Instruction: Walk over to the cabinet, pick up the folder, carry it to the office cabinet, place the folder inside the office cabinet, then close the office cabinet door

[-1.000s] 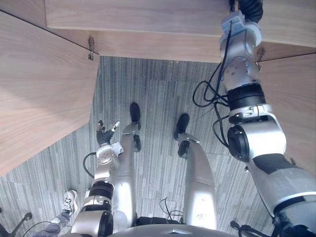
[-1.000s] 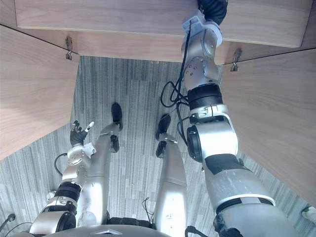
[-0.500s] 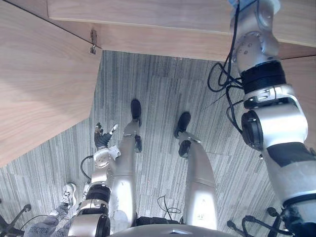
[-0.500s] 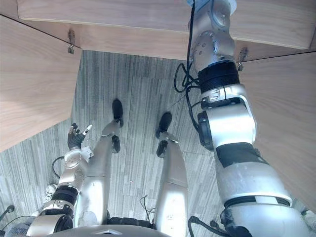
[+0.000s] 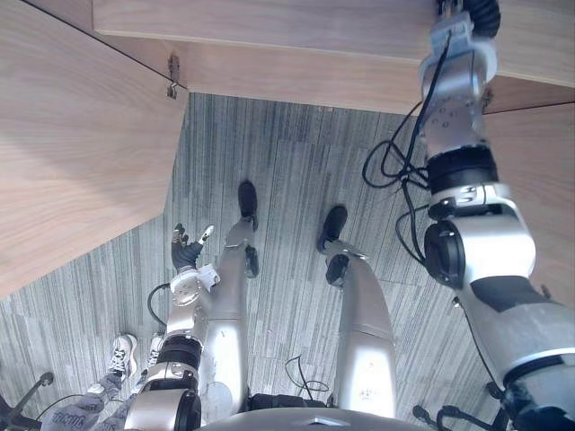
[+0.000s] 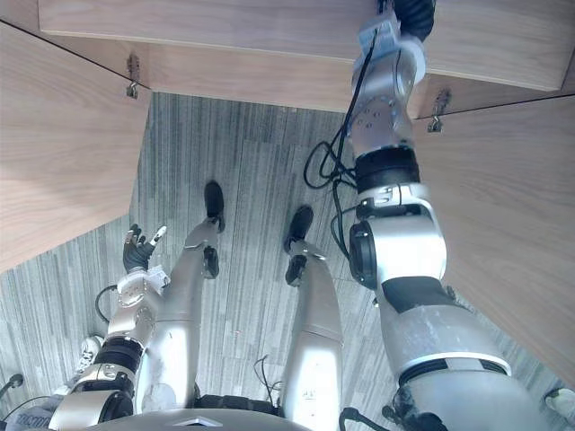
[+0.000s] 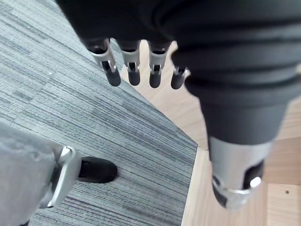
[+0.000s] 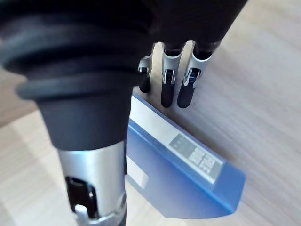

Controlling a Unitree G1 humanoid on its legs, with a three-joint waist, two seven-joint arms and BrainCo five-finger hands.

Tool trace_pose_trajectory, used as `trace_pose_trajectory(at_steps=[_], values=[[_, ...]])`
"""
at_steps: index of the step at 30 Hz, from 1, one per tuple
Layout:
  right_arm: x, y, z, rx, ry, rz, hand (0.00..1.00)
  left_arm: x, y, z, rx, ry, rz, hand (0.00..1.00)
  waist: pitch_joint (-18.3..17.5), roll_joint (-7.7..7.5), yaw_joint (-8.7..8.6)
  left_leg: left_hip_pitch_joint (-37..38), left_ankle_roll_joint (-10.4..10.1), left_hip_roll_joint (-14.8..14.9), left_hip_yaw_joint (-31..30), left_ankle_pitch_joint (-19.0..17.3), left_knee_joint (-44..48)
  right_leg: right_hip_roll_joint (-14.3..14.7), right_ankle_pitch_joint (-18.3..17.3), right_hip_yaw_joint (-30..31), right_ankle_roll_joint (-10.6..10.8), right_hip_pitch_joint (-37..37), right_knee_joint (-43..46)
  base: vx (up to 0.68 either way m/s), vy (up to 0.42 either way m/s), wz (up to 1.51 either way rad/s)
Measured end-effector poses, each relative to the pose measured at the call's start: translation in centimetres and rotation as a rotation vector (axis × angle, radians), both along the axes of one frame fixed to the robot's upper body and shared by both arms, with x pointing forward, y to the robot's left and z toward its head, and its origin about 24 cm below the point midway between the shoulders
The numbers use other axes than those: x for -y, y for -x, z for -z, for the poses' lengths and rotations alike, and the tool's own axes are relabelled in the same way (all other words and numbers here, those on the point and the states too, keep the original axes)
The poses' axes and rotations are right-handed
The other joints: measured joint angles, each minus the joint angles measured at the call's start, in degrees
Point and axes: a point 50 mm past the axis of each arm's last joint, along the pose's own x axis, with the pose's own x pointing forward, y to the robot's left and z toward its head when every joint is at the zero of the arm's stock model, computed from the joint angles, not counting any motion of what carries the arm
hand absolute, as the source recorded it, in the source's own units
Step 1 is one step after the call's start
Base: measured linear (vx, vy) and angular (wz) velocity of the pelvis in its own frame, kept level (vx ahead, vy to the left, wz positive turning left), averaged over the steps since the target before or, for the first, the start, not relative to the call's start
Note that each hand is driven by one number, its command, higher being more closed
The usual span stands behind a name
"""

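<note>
**Folder lying flat on wood, right hand over it, nothing grasped**

The blue folder (image 8: 188, 183) is lying flat on a pale wooden surface (image 8: 263, 70), grey label strip facing up. The right hand (image 8: 168, 92) is hovering over it, fingers (image 8: 186, 92) straight and released, their tips pointing past the folder's edge over bare wood. Can't tell whether anything is touching the folder.

In the head views the right arm is reaching far and up across the office cabinet (image 5: 269, 36). The cabinet doors are standing open: left door (image 5: 72, 153) and right door (image 6: 503, 224) are flanking the grey carpet floor (image 5: 287, 171).

The left hand (image 5: 184, 251) is hanging low on the left, near the left door's edge, fingers (image 7: 112, 73) relaxed and holding nothing.

A person's white shoe (image 5: 119, 357) is showing at the near left.
</note>
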Motion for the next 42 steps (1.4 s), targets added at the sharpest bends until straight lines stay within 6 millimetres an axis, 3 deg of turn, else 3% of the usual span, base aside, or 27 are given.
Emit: trace_pose_trajectory(at_steps=[5, 12, 20, 25, 31, 32, 36, 42], values=[[-0.8, 0.3, 1.9, 0.030, -0.055, -0.056, 0.00, 0.0, 0.0, -0.2, 0.011, 0.001, 0.001, 0.00, -0.34, 0.12, -0.32, 1.12, -0.06, 0.33, 0.78, -0.36, -0.12, 0.06, -0.06, 0.25, 0.03, 0.72, -0.02, -0.02, -0.021, -0.01], [-1.4, 0.6, 5.1, 0.060, -0.268, -0.103, 0.00, 0.1, 0.0, -0.2, 0.015, 0.018, 0.004, 0.00, -0.51, 0.13, 0.04, 3.45, -0.04, 0.55, 2.09, 0.26, -1.92, 0.05, -0.06, 0.58, 0.04, 2.16, -0.64, 0.00, -0.028, 0.00], [-1.1, 1.0, 4.7, 0.091, -0.261, -0.104, 0.00, 0.1, 0.0, -0.2, 0.017, 0.020, 0.009, 0.00, -0.51, 0.13, -0.04, 5.05, 0.17, 0.40, 2.06, 1.43, -3.98, 0.19, 0.02, 0.36, 0.02, 3.30, -1.87, 0.00, -0.043, 0.01], [-1.0, 2.3, 3.4, 0.109, 0.063, -0.048, 0.00, 0.1, 0.2, 0.0, 0.010, 0.020, 0.008, 0.00, -0.51, 0.12, -0.39, 5.22, 0.14, 0.78, 2.13, 1.38, -3.93, 0.70, 0.74, 0.30, 0.21, 4.08, -2.98, 0.01, -0.032, -0.04], [-1.4, 5.7, 3.4, 0.087, 0.670, 0.332, 0.00, -0.2, 0.7, 0.6, -0.019, -0.004, -0.002, 0.00, -0.64, -0.06, -0.83, 5.90, -0.15, 0.99, 2.63, 0.74, -3.87, 0.92, 0.98, 0.53, 0.42, 4.93, -4.21, 0.00, -0.025, -0.04], [-1.4, 5.9, 3.6, 0.065, 0.731, 0.386, 1.00, -0.2, 0.7, 0.5, -0.022, -0.017, 0.002, 0.00, -0.64, -0.06, -0.80, 5.90, -0.15, 1.01, 2.68, 0.74, -3.88, 0.93, 0.99, 0.55, 0.43, 4.91, -4.23, 0.00, -0.045, -0.03], [-1.1, 5.7, 5.2, -0.102, 1.048, 0.659, 1.00, -0.3, 0.7, 0.5, -0.034, -0.072, 0.008, 0.00, -0.64, -0.06, -0.58, 5.83, -0.16, 1.03, 2.76, 0.74, -4.00, 0.94, 0.99, 0.57, 0.44, 4.72, -4.25, 0.01, -0.041, -0.01], [-0.8, 5.5, 5.8, -0.228, 1.278, 0.876, 1.00, -0.7, 0.7, -0.2, -0.021, -0.136, -0.003, 0.00, -0.65, -0.09, -0.37, 4.96, -0.11, 1.02, 2.55, 0.77, -3.98, 0.92, 0.97, 0.35, 0.46, 3.95, -4.10, 0.01, -0.040, 0.01]])
